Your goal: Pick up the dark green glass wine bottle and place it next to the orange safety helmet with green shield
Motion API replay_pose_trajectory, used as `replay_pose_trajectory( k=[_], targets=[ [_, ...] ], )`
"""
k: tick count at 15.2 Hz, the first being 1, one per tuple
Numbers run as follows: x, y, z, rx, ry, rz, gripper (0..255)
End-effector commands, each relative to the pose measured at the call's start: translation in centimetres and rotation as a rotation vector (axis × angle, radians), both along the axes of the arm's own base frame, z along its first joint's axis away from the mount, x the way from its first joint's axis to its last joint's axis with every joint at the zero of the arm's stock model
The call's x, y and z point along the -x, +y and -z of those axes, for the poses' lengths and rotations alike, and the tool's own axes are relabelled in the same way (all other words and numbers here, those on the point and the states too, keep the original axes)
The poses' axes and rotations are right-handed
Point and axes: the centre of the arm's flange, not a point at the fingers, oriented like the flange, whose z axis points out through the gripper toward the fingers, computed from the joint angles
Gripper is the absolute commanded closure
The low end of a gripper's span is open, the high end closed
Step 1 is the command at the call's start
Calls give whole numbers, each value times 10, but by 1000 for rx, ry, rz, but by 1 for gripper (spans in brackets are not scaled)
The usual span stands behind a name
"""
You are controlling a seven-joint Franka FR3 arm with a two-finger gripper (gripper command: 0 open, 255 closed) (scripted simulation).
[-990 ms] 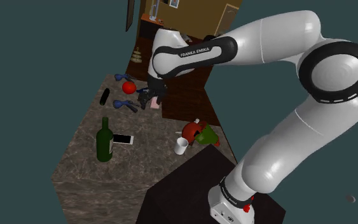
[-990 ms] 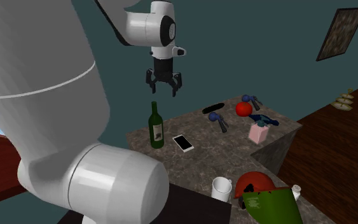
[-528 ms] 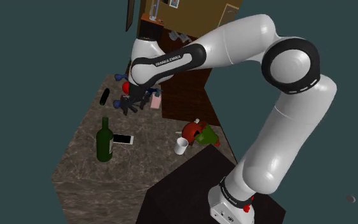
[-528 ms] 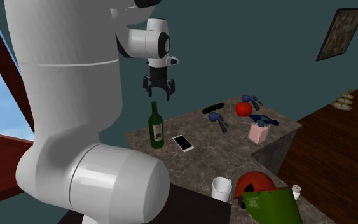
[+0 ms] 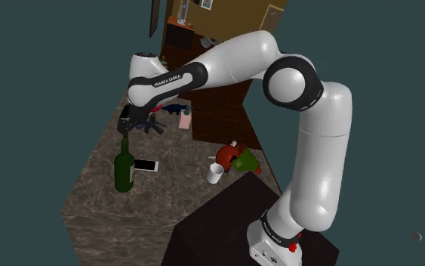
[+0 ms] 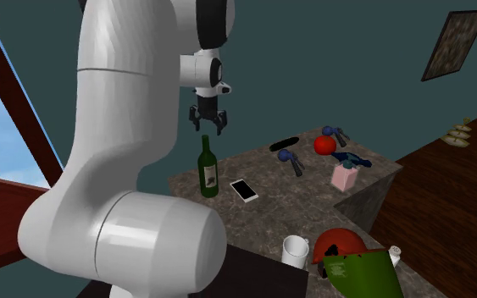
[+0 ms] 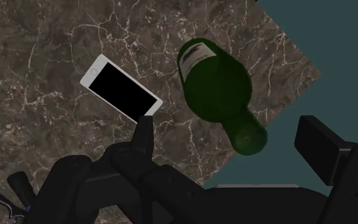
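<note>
Hovering right above the wine bottle (image 5: 124, 168) is the end effector (image 5: 131, 123), hanging off the white arm (image 5: 226, 64) with its fingers spread wide and nothing in them. In the wrist view the bottle's mouth lands in the gap between the two black fingers (image 7: 144, 137), but neither one touches the glass, so no grip on it.

The bottle is dark green with a pale label, standing upright on the brown marbled counter (image 5: 173, 193), close to the counter's edge. Just beside the bottle lies a white phone (image 6: 245, 190) with a black screen, flat on the counter and not touching it.

The orange-red safety helmet (image 6: 340, 245) with its green shield (image 6: 363, 275) is well apart from the bottle, over at the end of the counter by the dark stand (image 5: 218, 234). A white mug (image 6: 295, 251) sits between the bottle and the helmet, just beside the helmet.

Farther from the bottle, past the phone, there's a cluster of small stuff: a red ball-ish thing (image 6: 324, 145), a pink box (image 6: 343, 177), a black oblong thing (image 6: 285, 144) and some blue bits (image 6: 291, 159) I honestly can't identify. Behind the bottle it's just teal wall (image 6: 330, 59).
</note>
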Motion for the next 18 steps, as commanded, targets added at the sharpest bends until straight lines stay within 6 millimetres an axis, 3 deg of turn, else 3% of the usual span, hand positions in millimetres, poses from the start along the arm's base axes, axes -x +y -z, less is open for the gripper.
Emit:
replay_pose_trajectory(
  k=[1,3,11,18],
  targets=[
    [-17,15,17,-3,0,4,0],
    [-34,29,31,-7,-1,7,0],
    [-34,32,71,-7,-1,7,0],
    [-34,32,71,-7,-1,7,0]
  ],
)
